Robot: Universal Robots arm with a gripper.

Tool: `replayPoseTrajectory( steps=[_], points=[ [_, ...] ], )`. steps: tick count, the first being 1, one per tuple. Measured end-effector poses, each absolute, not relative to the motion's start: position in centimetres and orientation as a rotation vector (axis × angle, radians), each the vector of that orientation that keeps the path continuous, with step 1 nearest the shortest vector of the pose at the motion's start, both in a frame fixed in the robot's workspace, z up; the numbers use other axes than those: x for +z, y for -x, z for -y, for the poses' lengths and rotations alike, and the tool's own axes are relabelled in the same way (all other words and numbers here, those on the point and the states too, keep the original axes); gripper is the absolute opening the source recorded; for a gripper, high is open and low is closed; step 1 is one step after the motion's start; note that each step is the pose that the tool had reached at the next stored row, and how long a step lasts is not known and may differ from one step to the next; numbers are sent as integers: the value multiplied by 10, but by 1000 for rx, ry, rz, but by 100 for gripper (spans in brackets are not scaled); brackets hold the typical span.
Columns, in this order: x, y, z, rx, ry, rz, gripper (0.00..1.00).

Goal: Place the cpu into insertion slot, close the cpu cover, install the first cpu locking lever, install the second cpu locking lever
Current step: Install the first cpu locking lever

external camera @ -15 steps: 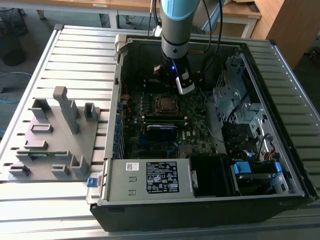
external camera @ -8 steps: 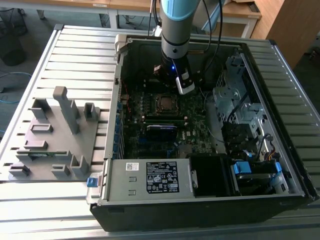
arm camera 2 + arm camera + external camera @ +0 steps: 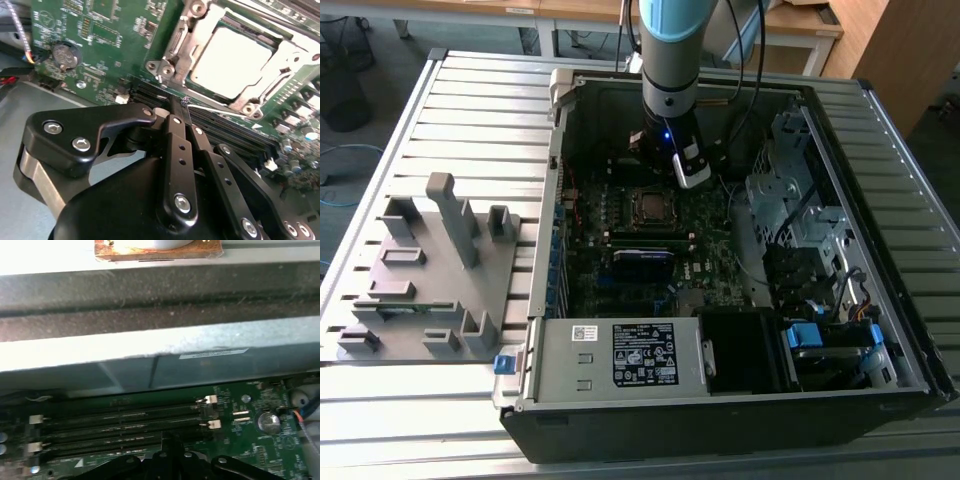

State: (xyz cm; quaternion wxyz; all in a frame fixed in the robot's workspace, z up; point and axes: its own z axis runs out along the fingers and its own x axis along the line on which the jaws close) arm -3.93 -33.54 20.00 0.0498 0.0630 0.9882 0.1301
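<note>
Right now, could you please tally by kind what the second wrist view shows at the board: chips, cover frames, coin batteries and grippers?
chip: 1
cover frame: 1
coin battery: 1
gripper: 1
Total: 4

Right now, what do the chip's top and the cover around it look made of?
The chip: metal top, it seems, dull matte silver-grey with a soft, even sheen. The cover: probably stamped sheet steel, brighter silver, with thin bent edges and sharp highlights. Which alloy is unclear.
</note>
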Motion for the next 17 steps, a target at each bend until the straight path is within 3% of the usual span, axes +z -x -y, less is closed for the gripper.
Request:
replayPoseTrajectory(
  steps=[17],
  points=[
    [199, 39, 335, 410, 56, -3030, 10]
  ],
)
